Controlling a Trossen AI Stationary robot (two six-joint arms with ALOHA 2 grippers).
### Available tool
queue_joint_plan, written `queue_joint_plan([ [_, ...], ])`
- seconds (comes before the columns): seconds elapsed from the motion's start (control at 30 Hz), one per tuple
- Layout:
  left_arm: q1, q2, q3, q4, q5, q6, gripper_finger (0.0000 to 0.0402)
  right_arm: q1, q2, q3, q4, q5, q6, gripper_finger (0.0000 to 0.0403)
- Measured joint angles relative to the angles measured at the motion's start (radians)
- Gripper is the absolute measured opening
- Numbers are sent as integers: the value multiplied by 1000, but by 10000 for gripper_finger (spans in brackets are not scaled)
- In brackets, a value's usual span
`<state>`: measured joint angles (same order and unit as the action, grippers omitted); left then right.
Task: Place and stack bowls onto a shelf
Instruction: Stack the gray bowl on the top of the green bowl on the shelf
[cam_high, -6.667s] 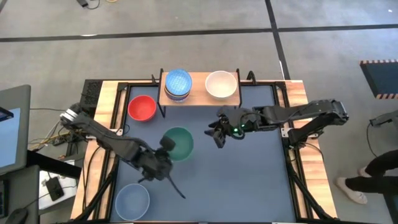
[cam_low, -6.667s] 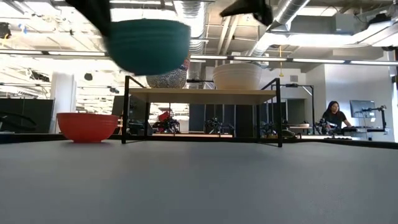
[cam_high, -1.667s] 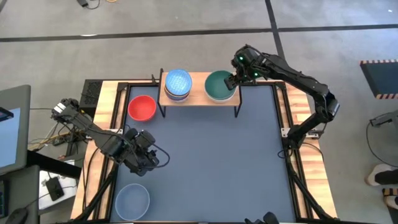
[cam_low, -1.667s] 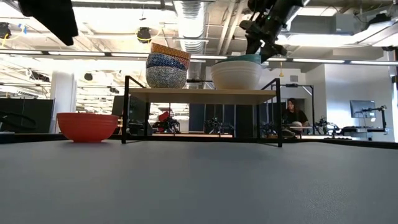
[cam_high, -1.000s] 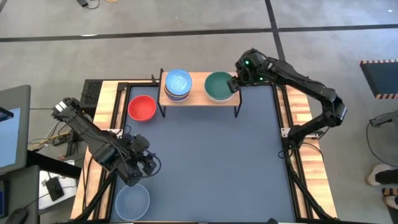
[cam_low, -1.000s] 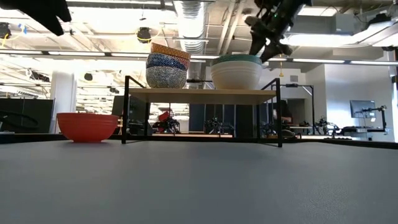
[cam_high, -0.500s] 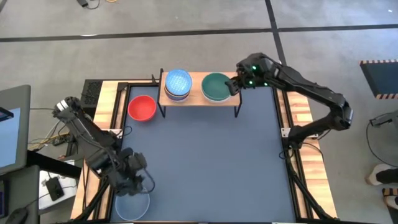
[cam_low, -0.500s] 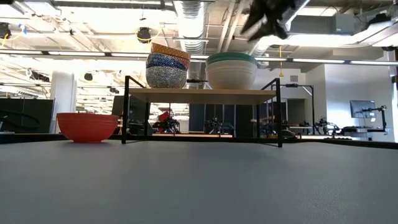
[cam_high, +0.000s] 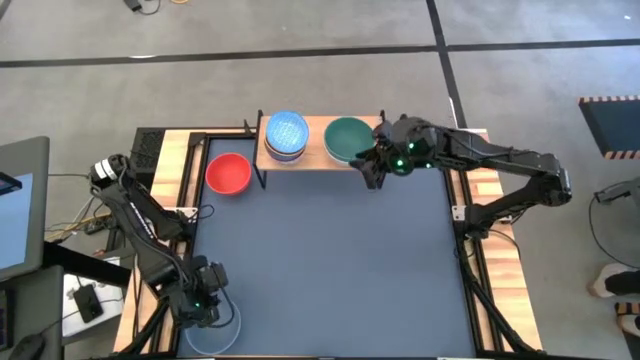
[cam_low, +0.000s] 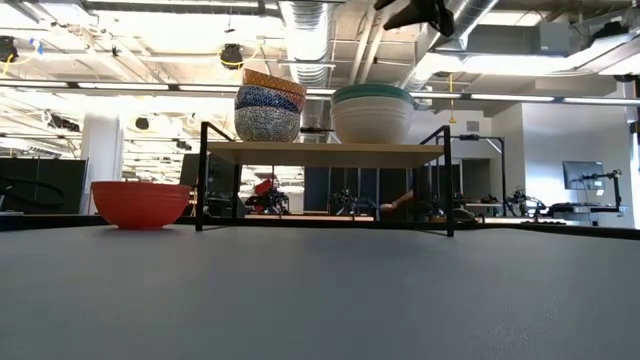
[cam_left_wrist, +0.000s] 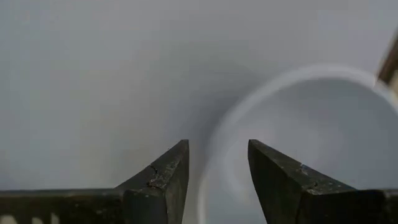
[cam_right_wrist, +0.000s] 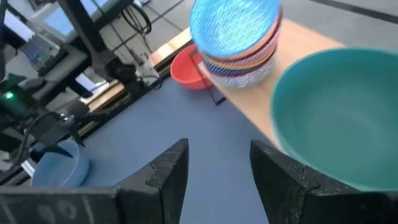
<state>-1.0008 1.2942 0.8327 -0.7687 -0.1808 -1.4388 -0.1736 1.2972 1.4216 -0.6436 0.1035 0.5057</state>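
Note:
On the light-wood shelf (cam_high: 318, 157) a green bowl (cam_high: 347, 138) sits nested in a cream white bowl (cam_low: 372, 122), beside a stack topped by a light blue patterned bowl (cam_high: 286, 132). A red bowl (cam_high: 228, 172) rests on the table left of the shelf. My right gripper (cam_high: 368, 170) hovers open at the shelf's front edge, clear of the green bowl (cam_right_wrist: 336, 118). My left gripper (cam_high: 207, 312) is open at the near left corner over the grey-blue bowl (cam_high: 228, 338). Its fingers straddle that bowl's rim (cam_left_wrist: 214, 143), and I cannot tell if they touch it.
The shelf's black legs (cam_low: 446, 180) stand just beyond my right gripper. The table's wooden side rails (cam_high: 478, 180) frame the dark top. The middle of the dark tabletop (cam_high: 330, 260) lies between the two arms. A person's hand shows far behind the shelf (cam_low: 398, 203).
My left gripper has moved toward the table's near edge and come down over the grey-blue bowl. My right gripper has drawn back from the green bowl's right rim toward the near edge, past the shelf's front. The green and cream pair has slid slightly left on the shelf.

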Motion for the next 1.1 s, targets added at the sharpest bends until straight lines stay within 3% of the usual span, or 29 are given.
queue_joint_plan([
  [0.1,0,0,-58,64,62,48,134,33,1,0,-5,21,8,196],
  [0.23,4,0,-106,47,86,-19,98,77,-2,0,-6,37,22,196],
  [0.37,36,-7,-110,90,46,-37,22,119,-4,0,-7,37,43,196],
  [0.5,118,-44,-99,205,-57,-18,4,158,0,0,-3,33,31,196],
  [0.6,214,-68,-35,182,-170,-2,2,201,17,1,51,-5,-88,196],
  [0.67,311,-72,16,146,-193,12,1,233,33,2,111,-44,-201,196],
  [0.87,657,-26,157,106,-20,264,0,319,98,0,156,-142,-602,196],
  [0.97,789,15,262,77,-7,400,0,338,152,19,96,-223,-703,196],
  [1.1,905,103,430,-43,-27,550,0,352,215,68,-26,-233,-806,196],
])
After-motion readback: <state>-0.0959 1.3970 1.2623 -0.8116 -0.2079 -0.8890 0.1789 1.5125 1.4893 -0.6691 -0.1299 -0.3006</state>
